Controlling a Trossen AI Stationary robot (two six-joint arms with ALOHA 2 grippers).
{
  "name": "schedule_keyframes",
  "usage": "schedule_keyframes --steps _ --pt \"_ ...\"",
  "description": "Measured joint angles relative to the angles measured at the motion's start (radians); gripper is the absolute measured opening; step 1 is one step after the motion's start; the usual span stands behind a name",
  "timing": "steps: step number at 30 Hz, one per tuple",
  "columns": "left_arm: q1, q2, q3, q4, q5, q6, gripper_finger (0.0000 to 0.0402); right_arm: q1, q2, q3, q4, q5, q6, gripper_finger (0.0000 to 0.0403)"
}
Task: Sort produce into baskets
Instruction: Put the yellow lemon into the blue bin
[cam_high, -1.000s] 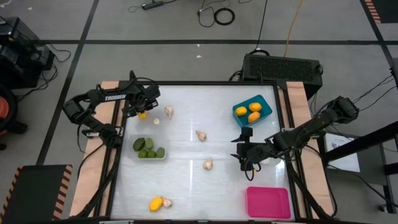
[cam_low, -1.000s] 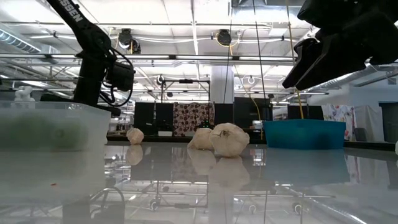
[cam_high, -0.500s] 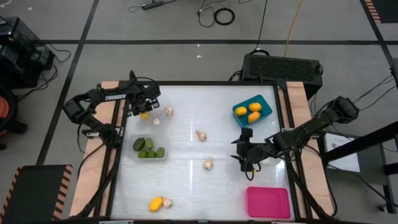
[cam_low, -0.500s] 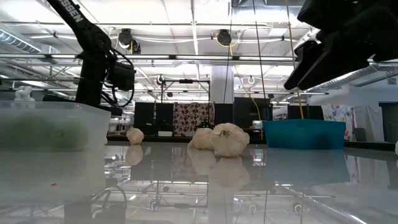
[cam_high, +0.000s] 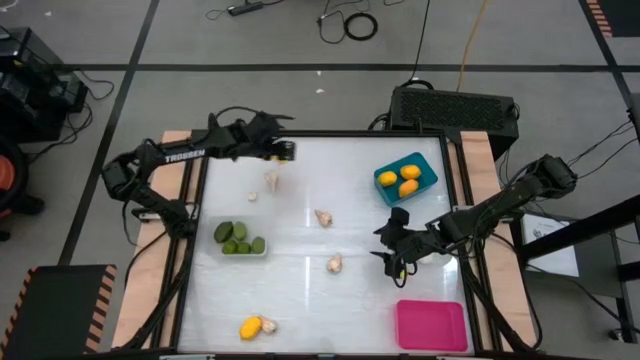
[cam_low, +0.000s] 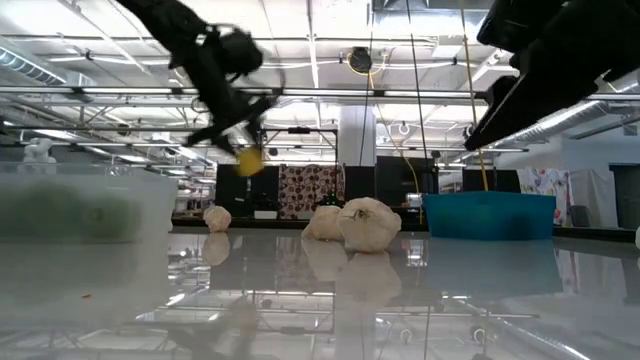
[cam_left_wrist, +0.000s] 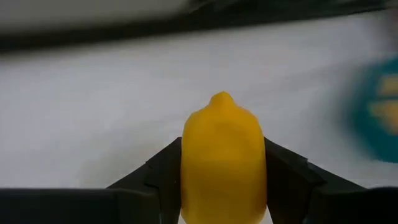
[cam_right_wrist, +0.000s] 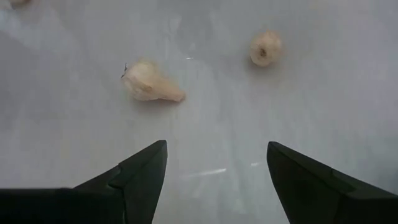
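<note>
My left gripper (cam_left_wrist: 222, 205) is clenched on a yellow piece (cam_left_wrist: 222, 158), one finger (cam_left_wrist: 152, 180) pressed against each flank, and I carry it lifted clear of the counter (cam_high: 300, 250) near the far edge, at about eleven o'clock in the overhead view. I judge it is headed for the teal basket (cam_high: 423, 165) at about two o'clock, where three yellow-orange pieces already lie, so matching colour to basket is the reason I hold it high and point it that way; the teal shape shows blurred ahead of my left wrist.

My right gripper (cam_right_wrist: 216, 168) hangs released, fingers spread wide with nothing between them, above the counter at about four o'clock. It points at two garlic-like pieces: the nearer garlic (cam_right_wrist: 149, 83) and a rounder garlic (cam_right_wrist: 265, 48) beyond it. I take this as lining up for a pick, with the pink basket (cam_high: 431, 325) at about five o'clock and, as far as I can see, with nothing in it.

The clear basket (cam_high: 262, 251) at nine o'clock holds the green pieces (cam_high: 235, 238). Another yellow piece lies touching a garlic at about seven o'clock, not yet sorted.

The counter is glossy white, mirroring the garlic in the level view. Around it lie a grey floor, cables, and a black box beyond the far edge; behind stretches a big workshop hall with strip lights.
</note>
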Motion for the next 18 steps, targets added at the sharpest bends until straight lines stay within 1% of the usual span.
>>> schedule_keyframes --steps 3,5,7,10,12,14,16,18 --pt "-0.095 0.015 0.000 0.297 0.028 0.112 0.0180 0.001 0.000 0.000 -0.016 -0.024 0.122 0.0270" --pt "-0.154 0.047 0.000 0.473 0.032 0.207 0.0180 0.003 0.000 0.000 -0.018 -0.057 0.209 0.0270" --pt "-0.203 0.087 0.000 0.625 0.031 0.299 0.0180 0.011 0.000 0.000 -0.018 -0.079 0.288 0.0270" --pt "-0.254 0.176 0.001 0.831 0.046 0.364 0.0180 0.032 0.000 0.000 -0.012 -0.087 0.415 0.0270" --pt "-0.273 0.250 0.003 0.942 0.076 0.386 0.0180 0.051 0.000 0.000 -0.007 -0.081 0.491 0.0270" --pt "-0.283 0.325 0.030 1.011 0.109 0.392 0.0180 0.077 0.000 0.000 -0.009 -0.047 0.555 0.0270" --pt "-0.285 0.407 0.091 1.059 0.150 0.386 0.0180 0.104 0.000 0.000 -0.008 -0.010 0.608 0.0270" --pt "-0.285 0.482 0.178 1.059 0.200 0.385 0.0180 0.127 0.000 0.000 -0.008 0.011 0.650 0.0270"
